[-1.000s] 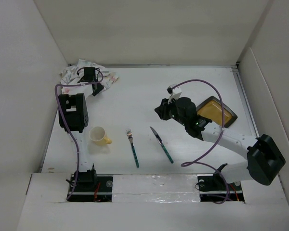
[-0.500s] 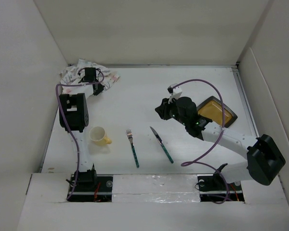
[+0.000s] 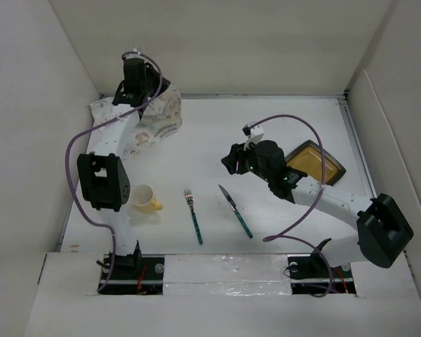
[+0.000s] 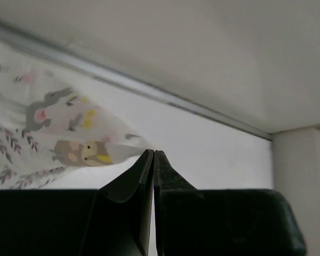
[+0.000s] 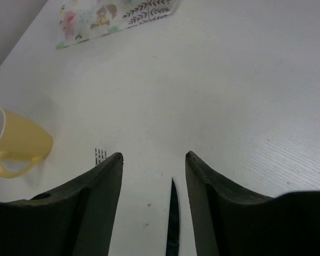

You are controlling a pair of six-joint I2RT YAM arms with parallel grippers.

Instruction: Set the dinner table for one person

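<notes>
Beyond the yellow mug [image 3: 144, 199], at the far corner of the white bench [image 3: 217, 133], an animal-print placemat [image 4: 53, 133] is held raised in the closed left claw [image 4: 153, 160] and is best dragged low and flat, while right of the mug the right claw [image 5: 153, 154] is held open above the knife [image 5: 173, 213].

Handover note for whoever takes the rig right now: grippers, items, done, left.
Left gripper: shut on a corner of the placemat, held up at the far-left corner of the dinner table.
Right gripper: open, holding nothing, above the tip of the knife.
The fork lies left of the knife, near front centre; the mug is left of the fork; the plate is on the right, partly under the right arm.
Done: placemat gripped.
Left: spread it flat, then place plate, cutlery and mug.
</notes>
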